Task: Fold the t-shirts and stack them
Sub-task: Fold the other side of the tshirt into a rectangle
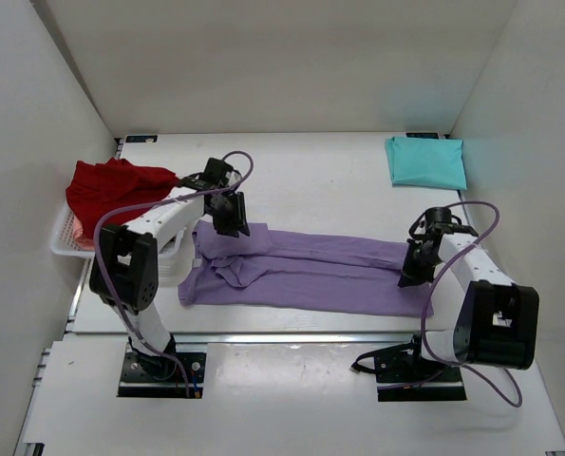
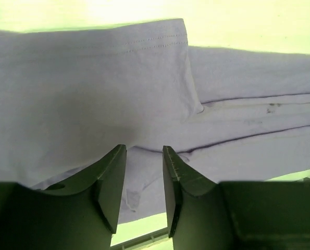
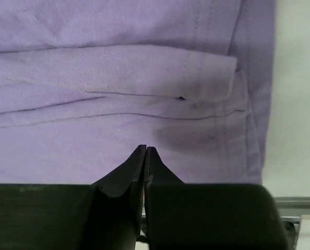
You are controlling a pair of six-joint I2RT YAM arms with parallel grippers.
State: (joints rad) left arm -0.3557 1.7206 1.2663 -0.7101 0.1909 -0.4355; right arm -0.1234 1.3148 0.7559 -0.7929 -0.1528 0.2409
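1. The purple shirt (image 1: 310, 275) lies across the middle of the top view. It is folded lengthwise into a long band running left to right on the white table (image 1: 301, 171).
2. The left gripper (image 1: 230, 220) is at the left end of that band, over its upper edge.
3. In the left wrist view, the left gripper (image 2: 144, 151) has its fingers parted by a narrow gap. Purple cloth shows beyond the gap and nothing is caught between the fingers. A flap of the shirt with a stitched edge fills the upper left of that view.
4. The right gripper (image 1: 410, 274) is at the right end of the band, near the shirt's right edge.
5. In the right wrist view, the right gripper (image 3: 145, 150) has its fingers pressed tight together, with the tips over the purple cloth. I cannot tell whether the tips touch it. The layered hem of the shirt sits at the upper right of that view, with bare table beyond it.
6. The teal shirt (image 1: 426, 161) lies folded flat in the upper right of the top view, well apart from the purple one.
7. The red shirt (image 1: 111, 190) is bunched at the upper left, heaped on a white basket (image 1: 65, 242) at the table's left edge.
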